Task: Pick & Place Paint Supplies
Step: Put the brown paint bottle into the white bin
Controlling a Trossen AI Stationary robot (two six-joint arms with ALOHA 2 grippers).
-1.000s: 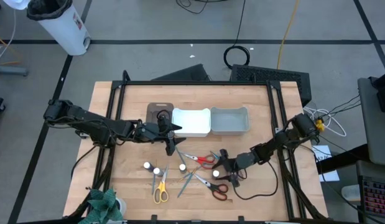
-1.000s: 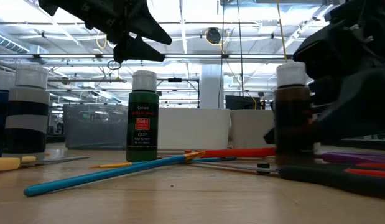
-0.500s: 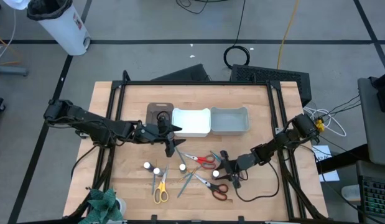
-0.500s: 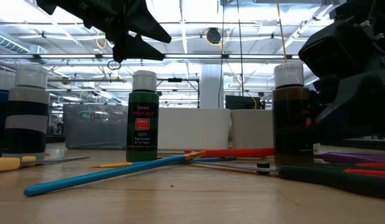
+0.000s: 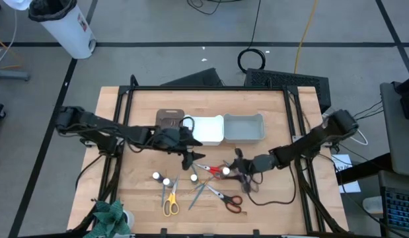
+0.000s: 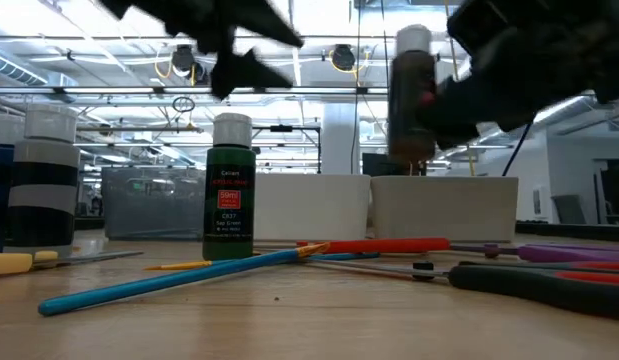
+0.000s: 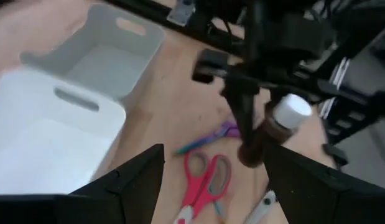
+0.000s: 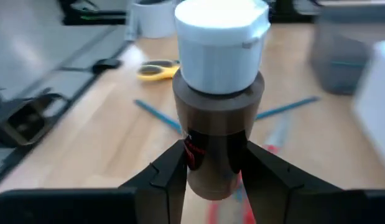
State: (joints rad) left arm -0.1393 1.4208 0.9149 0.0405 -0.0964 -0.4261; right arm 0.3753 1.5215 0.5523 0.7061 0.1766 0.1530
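My right gripper [image 5: 234,169] is shut on a brown bottle with a white cap [image 8: 218,118], which hangs above the table [image 6: 412,95] over the red scissors [image 5: 211,168]. My left gripper [image 5: 191,158] hovers open to the left of it, with nothing between its fingers [image 7: 211,158]. Three more white-capped bottles [image 5: 166,180] stand on their bases on the wooden table. One of them is green [image 6: 230,190]. Yellow scissors [image 5: 170,202], thin teal brushes [image 5: 199,192] and a second pair of scissors [image 5: 230,200] lie flat near the front. My right gripper pinches the bottle's brown body [image 8: 214,163], below the white cap, between its two fingers [image 8: 167,177]. The fingers come at it about level from the table's right side. The bottle stands upright in the hold, lifted clear of the table.
Three bins stand in a row at the back of the table: brown [image 5: 170,119], white [image 5: 204,130] and grey [image 5: 244,127]. A black frame [image 5: 211,88] borders the table. A green potted plant stands at the near left corner.
My right gripper has taken hold of the brown bottle and lifted it upright off the table, high above the scissors and a little toward the bins. My left gripper, still open, has shifted slightly toward the table's right.
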